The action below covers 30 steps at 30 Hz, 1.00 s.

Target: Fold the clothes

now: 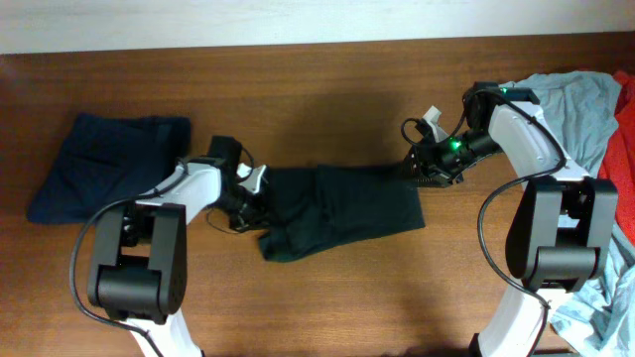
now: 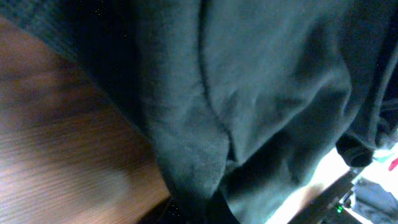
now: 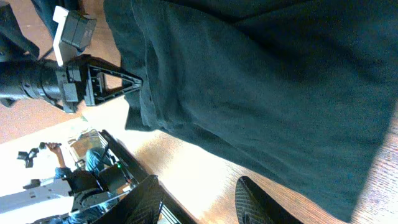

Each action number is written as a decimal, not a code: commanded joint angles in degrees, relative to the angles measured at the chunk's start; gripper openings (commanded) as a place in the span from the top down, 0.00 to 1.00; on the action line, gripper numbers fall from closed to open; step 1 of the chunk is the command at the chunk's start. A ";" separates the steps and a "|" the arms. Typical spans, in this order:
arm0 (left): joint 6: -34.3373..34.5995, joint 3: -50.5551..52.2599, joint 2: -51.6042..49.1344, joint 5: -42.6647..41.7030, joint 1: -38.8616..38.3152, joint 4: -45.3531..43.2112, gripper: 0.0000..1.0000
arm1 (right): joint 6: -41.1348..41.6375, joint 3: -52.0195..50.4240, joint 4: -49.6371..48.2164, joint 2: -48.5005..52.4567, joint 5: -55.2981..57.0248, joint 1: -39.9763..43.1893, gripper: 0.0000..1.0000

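- Black T-shirt lies partly folded at the middle of the wooden table, its long side running left to right. Its folds merge into one dark mass from overhead.
- The left gripper sits at the shirt's left edge. In the right wrist view its jaws are drawn together to a point that meets the hem. Cloth is pinched there.
- The left wrist view is almost filled by blurred dark cloth with a strip of wood at the left. Its own fingertips show at the bottom edge.
- The right gripper is at the shirt's upper right corner. In its wrist view the two fingers stand moderately apart, cut off by the lower edge. Bare wood shows between them and the cloth lies just beyond.
- A navy garment lies folded well to the left.
- A light-blue garment is heaped at the right, partly covered by the right arm.
- A red garment is cut off by the frame's right edge.
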<state>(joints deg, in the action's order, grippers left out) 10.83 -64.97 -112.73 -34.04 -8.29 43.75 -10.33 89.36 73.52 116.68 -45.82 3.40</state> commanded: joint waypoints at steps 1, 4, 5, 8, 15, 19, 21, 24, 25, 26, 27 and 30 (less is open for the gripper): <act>-5.33 -6.47 5.66 7.65 4.52 5.70 0.99 | -1.46 0.81 0.31 -1.81 -0.85 0.11 0.56; -9.40 -13.29 7.76 13.40 6.51 13.57 0.99 | -1.49 0.81 0.17 -1.81 -0.83 0.11 0.56; -10.38 -16.83 7.78 16.11 6.45 17.31 0.99 | -1.49 0.81 0.02 -1.81 -0.44 0.11 0.56; -10.49 -23.19 7.76 18.93 4.35 22.47 0.99 | -1.46 0.81 -0.26 -1.81 -0.04 0.11 0.56; -10.14 -26.47 7.52 24.39 -7.52 23.17 0.99 | -1.46 0.81 -0.26 -1.81 -0.04 0.11 0.56; -8.48 -26.47 6.95 30.73 -16.81 21.99 0.99 | -1.46 0.81 -0.26 -1.81 -0.04 0.11 0.56; -8.48 -26.47 6.43 30.91 -19.61 21.18 0.99 | -1.46 0.81 -0.22 -1.81 -0.04 0.11 0.56; -8.50 -26.47 4.31 30.91 -24.00 19.61 0.99 | -1.46 0.81 -0.17 -1.81 -0.04 0.11 0.56; -8.50 -26.47 3.65 30.91 -24.63 19.12 0.99 | -1.46 0.81 -0.15 -1.81 -0.04 0.11 0.56; -8.52 -26.47 2.75 30.93 -25.35 18.21 0.99 | -1.46 0.81 -0.13 -1.81 -0.04 0.11 0.56; -8.52 -26.47 1.95 30.91 -25.88 17.29 0.99 | -1.46 0.81 -0.09 -1.81 -0.04 0.11 0.56; -8.55 -26.47 -0.26 30.91 -26.84 14.56 0.96 | -1.46 0.81 0.24 -1.81 -0.04 0.11 0.56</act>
<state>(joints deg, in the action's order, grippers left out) 1.96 -90.54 -110.48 -3.99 -34.39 59.81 -10.83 89.36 73.32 116.66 -45.76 3.40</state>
